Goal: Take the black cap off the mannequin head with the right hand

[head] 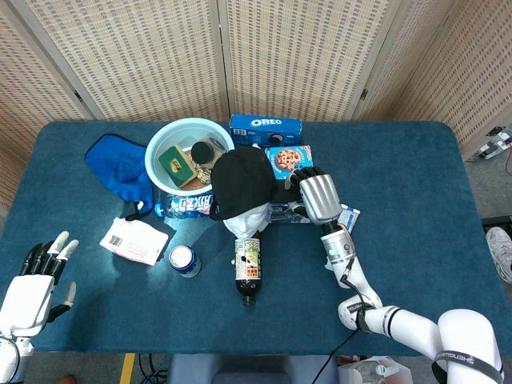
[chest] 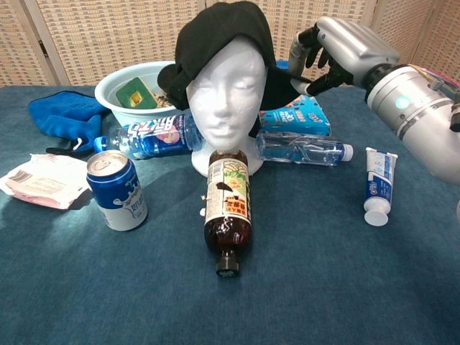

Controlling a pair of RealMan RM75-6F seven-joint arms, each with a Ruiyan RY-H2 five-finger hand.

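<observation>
The black cap (chest: 230, 32) sits tilted back on the white mannequin head (chest: 226, 83), with the forehead bare; in the head view the cap (head: 240, 182) covers most of the mannequin head (head: 253, 220). My right hand (chest: 338, 54) grips the cap's brim at its right side, seen from above as the right hand (head: 316, 198) just right of the cap. My left hand (head: 36, 280) lies open at the table's near left corner, fingers spread, holding nothing.
A brown bottle (chest: 228, 208) lies in front of the mannequin, a clear bottle (chest: 302, 147) and a blue bottle (chest: 154, 135) beside it. A can (chest: 117, 190), a white tube (chest: 375, 185), a cookie box (chest: 298, 115), a basin (head: 160, 144), a blue cloth (head: 118, 164) and a packet (head: 134, 240) surround it.
</observation>
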